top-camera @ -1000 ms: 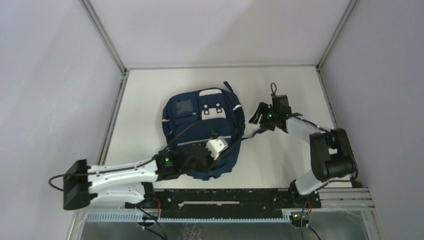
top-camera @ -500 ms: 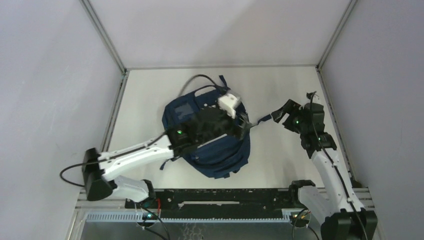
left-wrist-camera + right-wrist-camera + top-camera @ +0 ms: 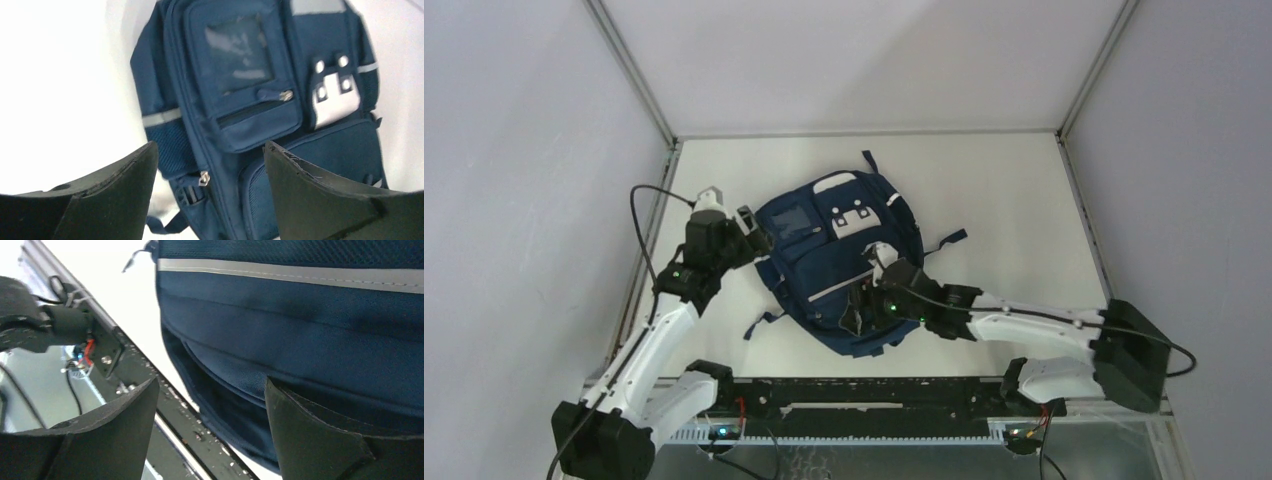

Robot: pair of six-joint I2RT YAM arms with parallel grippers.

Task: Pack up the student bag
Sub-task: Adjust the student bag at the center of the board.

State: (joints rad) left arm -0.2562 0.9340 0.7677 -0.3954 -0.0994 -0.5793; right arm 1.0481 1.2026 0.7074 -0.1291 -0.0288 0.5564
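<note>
The student bag (image 3: pixel 839 262) lay flat mid-desk on the white tabletop (image 3: pixel 1014 200), enclosed by pale grey walls (image 3: pixel 524 150). The left gripper (image 3: pixel 747 227) gaped beside the bag's left flank. The right gripper (image 3: pixel 860 302) gaped over its near-edge end.

Looking down over the table (image 3: pixel 1014 190) from high behind, facing the student bag (image 3: pixel 240 100) nearby from the left wrist, skimming its side closer from the right, sharing it throughout.
</note>
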